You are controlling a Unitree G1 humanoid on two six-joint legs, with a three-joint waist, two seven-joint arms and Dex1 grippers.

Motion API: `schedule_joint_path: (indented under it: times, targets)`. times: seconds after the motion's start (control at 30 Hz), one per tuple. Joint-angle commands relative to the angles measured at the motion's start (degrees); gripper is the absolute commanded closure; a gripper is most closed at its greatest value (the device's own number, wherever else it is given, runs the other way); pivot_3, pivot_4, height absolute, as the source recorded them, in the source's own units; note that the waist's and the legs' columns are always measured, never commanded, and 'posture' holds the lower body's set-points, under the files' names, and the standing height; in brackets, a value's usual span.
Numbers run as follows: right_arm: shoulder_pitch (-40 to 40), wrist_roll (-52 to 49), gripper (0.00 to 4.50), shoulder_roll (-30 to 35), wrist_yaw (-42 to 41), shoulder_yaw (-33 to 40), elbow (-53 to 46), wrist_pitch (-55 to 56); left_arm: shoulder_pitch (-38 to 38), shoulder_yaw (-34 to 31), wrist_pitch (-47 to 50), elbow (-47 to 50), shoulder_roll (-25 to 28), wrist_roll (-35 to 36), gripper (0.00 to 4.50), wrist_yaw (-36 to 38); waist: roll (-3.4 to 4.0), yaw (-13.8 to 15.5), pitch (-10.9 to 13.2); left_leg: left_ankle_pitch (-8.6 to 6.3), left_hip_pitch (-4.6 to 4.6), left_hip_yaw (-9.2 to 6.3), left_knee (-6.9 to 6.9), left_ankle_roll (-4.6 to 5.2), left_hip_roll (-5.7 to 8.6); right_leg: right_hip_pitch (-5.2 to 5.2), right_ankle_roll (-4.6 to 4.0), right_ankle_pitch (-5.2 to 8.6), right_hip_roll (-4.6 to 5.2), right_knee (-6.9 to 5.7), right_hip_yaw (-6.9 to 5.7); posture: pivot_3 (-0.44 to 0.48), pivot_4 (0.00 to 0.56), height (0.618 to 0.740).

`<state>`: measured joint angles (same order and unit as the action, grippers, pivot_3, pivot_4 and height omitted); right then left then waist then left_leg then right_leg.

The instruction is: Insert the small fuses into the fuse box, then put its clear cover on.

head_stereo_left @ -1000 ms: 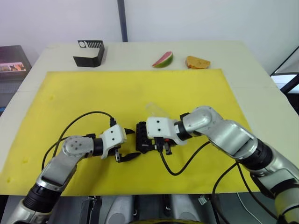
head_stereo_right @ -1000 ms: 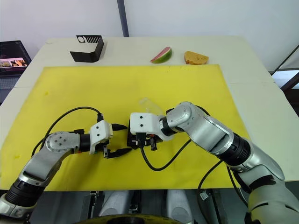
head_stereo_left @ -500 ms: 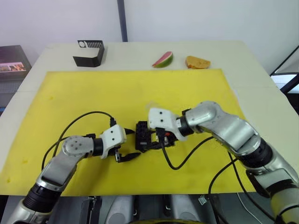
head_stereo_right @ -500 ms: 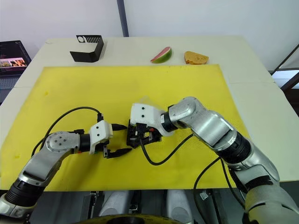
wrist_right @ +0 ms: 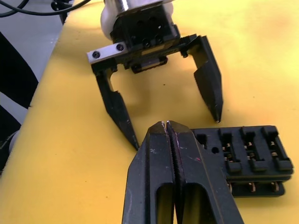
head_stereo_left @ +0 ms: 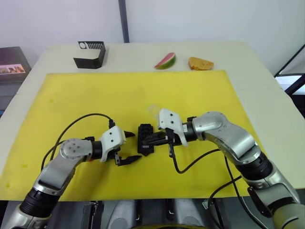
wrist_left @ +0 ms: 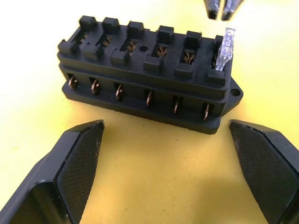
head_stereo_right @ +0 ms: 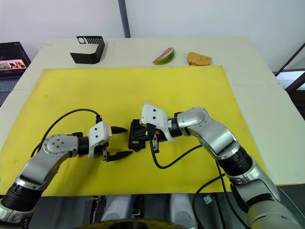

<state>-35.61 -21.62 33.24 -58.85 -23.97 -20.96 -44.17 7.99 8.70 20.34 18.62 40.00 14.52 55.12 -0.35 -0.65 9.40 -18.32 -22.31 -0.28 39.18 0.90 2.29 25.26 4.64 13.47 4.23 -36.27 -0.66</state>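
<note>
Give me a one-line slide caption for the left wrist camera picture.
Left gripper open in front of the black fuse box on the yellow mat, one clear fuse standing in an end slot.

The fuse box (wrist_left: 148, 79) lies on the yellow mat (wrist_left: 154, 172) straight ahead of the left gripper (wrist_left: 172, 164), whose two black fingers (wrist_left: 74, 161) stand wide apart, the box opposite the gap between them. A clear fuse (wrist_left: 224, 49) stands upright in the box's end slot by the tab. Beyond it, the right gripper (wrist_left: 218, 13) shows pressed-together fingertips just above that fuse.
</note>
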Motion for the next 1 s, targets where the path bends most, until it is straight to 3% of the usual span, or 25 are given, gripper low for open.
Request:
schedule_joint_path:
  times: [0.03, 0.83, 1.0]
  targets:
    - [0.7, -0.1, 4.44, 0.8, -0.6, -0.1, -1.6, 0.3, 0.9, -1.3, 0.0, 1.1, 0.6, 0.9, 0.00, 0.2, 0.00, 0.1, 0.0, 0.00, 0.00, 0.00, 0.00, 0.00, 0.00, -0.01, 0.00, 0.00, 0.00, 0.00, 0.00, 0.000, 0.150, 0.740]
    - [2.7, 8.3, 4.44, 2.4, -0.7, -5.0, 1.9, 5.5, 1.5, -0.5, -0.2, 0.5, 0.1, -0.3, 0.00, 0.0, -0.01, 0.1, 0.0, 0.01, 0.02, 0.00, 0.01, -0.01, 0.00, -0.04, 0.00, 0.00, -0.01, 0.00, 0.00, 0.000, 0.150, 0.740]
    - [-0.1, 1.3, 4.44, 0.8, -1.5, 0.7, -1.3, 0.1, 2.0, -1.9, 0.3, 1.1, 0.9, 0.9, 0.00, 0.4, -0.01, 0.1, 0.0, 0.01, 0.02, -0.01, 0.01, -0.02, 0.00, -0.04, 0.00, 0.00, -0.01, 0.00, 0.00, 0.000, 0.150, 0.740]
